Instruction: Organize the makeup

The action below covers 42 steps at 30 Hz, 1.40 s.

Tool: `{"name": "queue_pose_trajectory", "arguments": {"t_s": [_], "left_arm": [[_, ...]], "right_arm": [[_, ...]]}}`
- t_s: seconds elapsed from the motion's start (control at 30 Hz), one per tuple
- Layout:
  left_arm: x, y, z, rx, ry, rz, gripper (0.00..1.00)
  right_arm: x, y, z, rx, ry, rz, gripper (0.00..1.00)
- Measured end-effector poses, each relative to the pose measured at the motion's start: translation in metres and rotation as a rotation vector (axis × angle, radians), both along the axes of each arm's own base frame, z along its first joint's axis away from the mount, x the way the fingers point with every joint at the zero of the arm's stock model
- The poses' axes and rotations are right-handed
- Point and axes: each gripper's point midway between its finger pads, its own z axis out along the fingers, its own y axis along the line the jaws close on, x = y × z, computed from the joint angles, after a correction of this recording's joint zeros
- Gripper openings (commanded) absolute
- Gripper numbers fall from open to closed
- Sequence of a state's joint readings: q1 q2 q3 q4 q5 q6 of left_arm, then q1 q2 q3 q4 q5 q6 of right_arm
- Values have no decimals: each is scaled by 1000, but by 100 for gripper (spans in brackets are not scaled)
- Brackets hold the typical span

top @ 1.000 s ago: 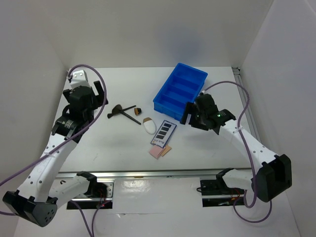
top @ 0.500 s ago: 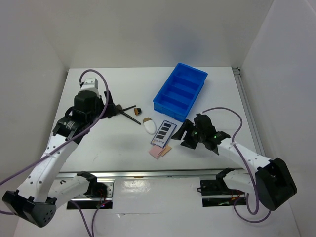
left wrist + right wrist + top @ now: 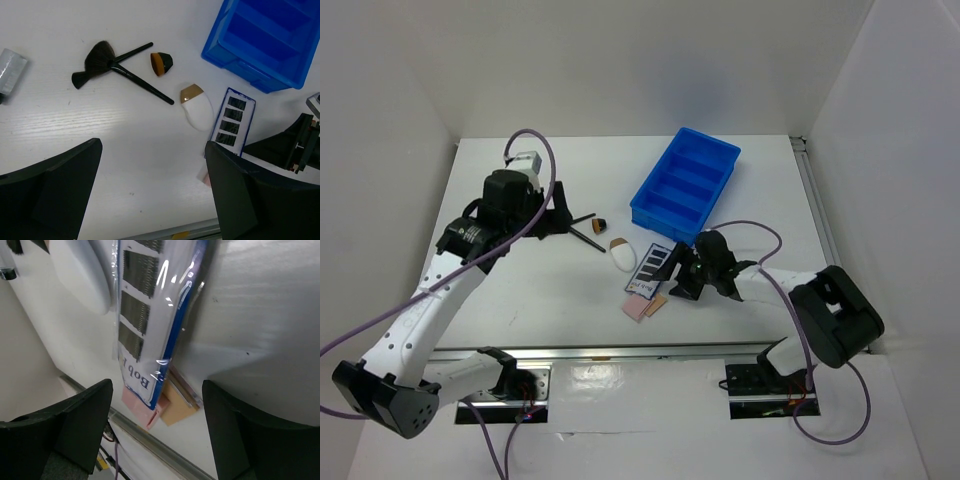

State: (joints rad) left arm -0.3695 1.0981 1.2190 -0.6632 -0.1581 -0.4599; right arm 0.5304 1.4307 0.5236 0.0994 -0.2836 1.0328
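Nearest the arm bases, the flat square pink and tan pads [image 3: 642, 307] lie on the white table [image 3: 540, 300], partly under the label end of the dark rectangular palette with a white label [image 3: 655, 267]. The right gripper [image 3: 678, 280] sits low, just beside the palette's right edge, with its fingers spread wide and holding nothing. Left of the palette rests the white egg-shaped sponge with a tan tip [image 3: 621, 255]. Beyond it lie the thin black brushes [image 3: 100, 56] and a small tan-topped black brush head [image 3: 161, 62]. The left gripper [image 3: 553, 212] hangs near the brushes, jaws apart and empty. Farthest stands the blue compartmented plastic tray [image 3: 660, 226]; all the makeup lies outside it.
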Motion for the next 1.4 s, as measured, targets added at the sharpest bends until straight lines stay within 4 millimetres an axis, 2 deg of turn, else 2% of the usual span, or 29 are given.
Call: {"name": "queue_pose_trajectory", "arguments": {"t_s": [0.37, 0.67, 0.83, 0.9, 1.13, 1.23, 1.4], "left_arm": [[-8, -7, -10, 5, 52, -50, 98], [-6, -13, -23, 9, 100, -71, 98], [-4, -14, -23, 10, 106, -73, 98], [-4, -14, -22, 9, 103, -75, 98], [-3, -17, -20, -1, 98, -88, 98], [-3, -17, -19, -2, 97, -89, 98], [-3, -17, -19, -1, 96, -89, 98]], "right_arm": [[18, 15, -1, 55, -44, 2, 65], [29, 19, 5, 92, -67, -32, 43], [32, 17, 8, 77, -84, -49, 25], [35, 17, 13, 73, -105, -52, 21], [47, 22, 32, 87, -163, -54, 19], [48, 25, 30, 85, -165, -44, 24], [55, 34, 28, 73, -171, -17, 24]]}}
